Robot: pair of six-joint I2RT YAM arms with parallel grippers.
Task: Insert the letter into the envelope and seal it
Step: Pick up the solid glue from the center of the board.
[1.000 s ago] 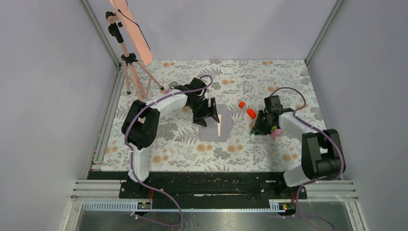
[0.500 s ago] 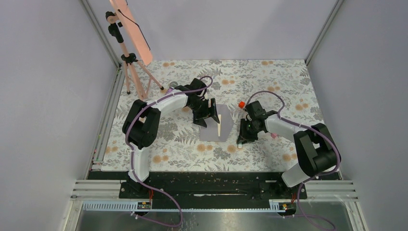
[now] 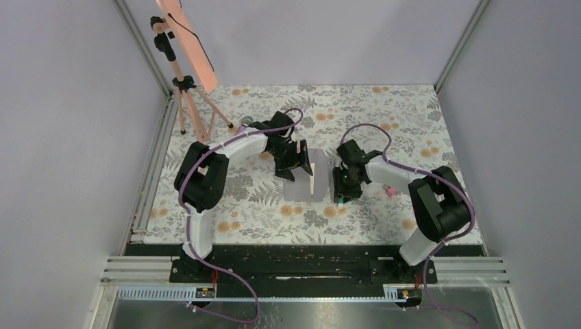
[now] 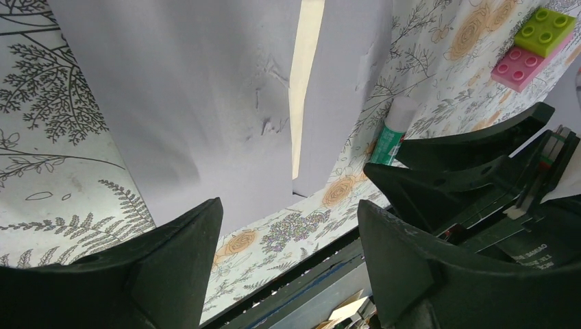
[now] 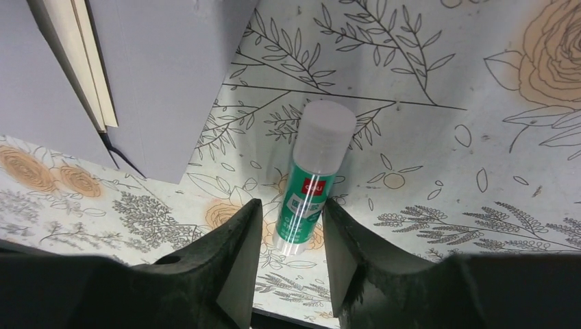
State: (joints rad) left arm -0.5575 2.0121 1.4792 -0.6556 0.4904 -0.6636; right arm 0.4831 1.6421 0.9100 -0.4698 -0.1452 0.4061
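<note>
- My right gripper [image 5: 290, 223] stands about half open over the glue stick [image 5: 312, 171] — one finger on each side of its green lower end, close to it, but I see no firm pinch.
- To do this step well, I judge that I must centre the tube between the fingers and close across its body, not on the pale cap. Then I lift straight, so that it does not roll away on the table [image 5: 445, 137].
- My left gripper [image 4: 288, 209] is wide open and holds nothing; it hangs over the envelope [image 4: 178, 103], and I cannot tell if it touches the paper.
- The envelope lies flat between my two arms, just beside the glue stick. The letter [image 4: 305, 75] shows only as a narrow cream strip in its opening — so it seems already inside, with the flap not yet glued.
</note>
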